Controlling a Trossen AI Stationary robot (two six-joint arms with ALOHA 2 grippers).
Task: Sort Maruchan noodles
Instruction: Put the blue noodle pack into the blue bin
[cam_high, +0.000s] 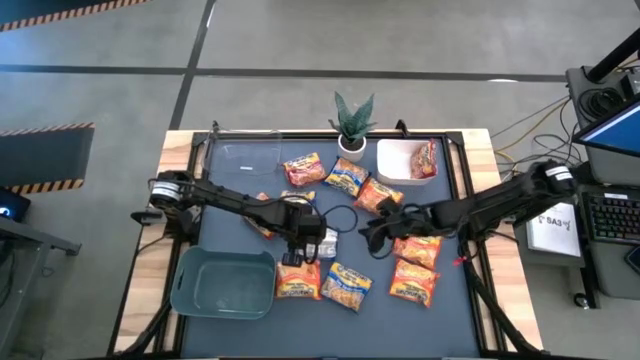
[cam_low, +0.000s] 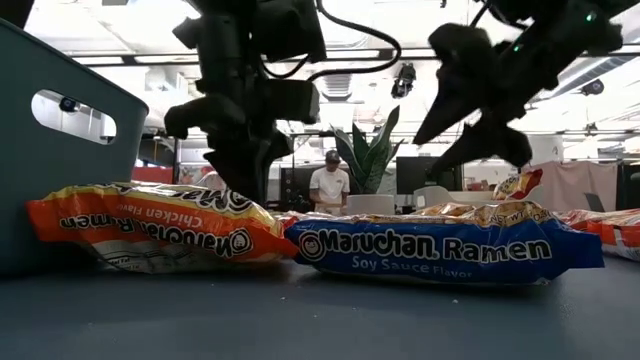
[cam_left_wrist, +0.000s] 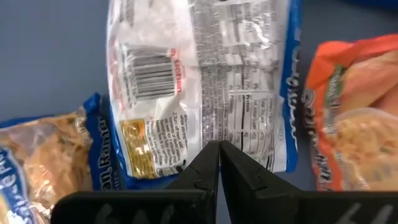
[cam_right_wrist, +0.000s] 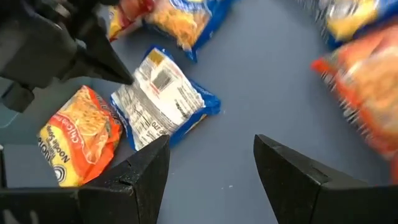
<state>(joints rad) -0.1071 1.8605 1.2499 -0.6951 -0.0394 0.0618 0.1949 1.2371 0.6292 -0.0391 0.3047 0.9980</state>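
Several Maruchan noodle packets lie flat on the dark mat: orange ones (cam_high: 298, 281) (cam_high: 414, 283) (cam_high: 417, 250), a yellow-and-blue one (cam_high: 345, 286), others farther back (cam_high: 346, 177). A silvery-white packet with blue edges (cam_left_wrist: 199, 81) lies printed back up. My left gripper (cam_left_wrist: 219, 155) points down over that packet's edge, shut. My right gripper (cam_right_wrist: 211, 162) hangs open above the mat right of it (cam_high: 378, 238), slanting down, nothing between its fingers. My left gripper's shut fingertips (cam_left_wrist: 211, 163) stand at one short edge of the silvery-white packet (cam_left_wrist: 205, 140), coming from above. I cannot tell whether they touch it. The packet lies flat on the mat.
A teal bin (cam_high: 222, 285) stands at the near left. At the far side stand a white bin (cam_high: 398, 160) holding a packet (cam_high: 425, 158), a clear container (cam_high: 248, 155) and a small potted plant (cam_high: 352, 122). A person (cam_low: 326, 185) shows beyond the table.
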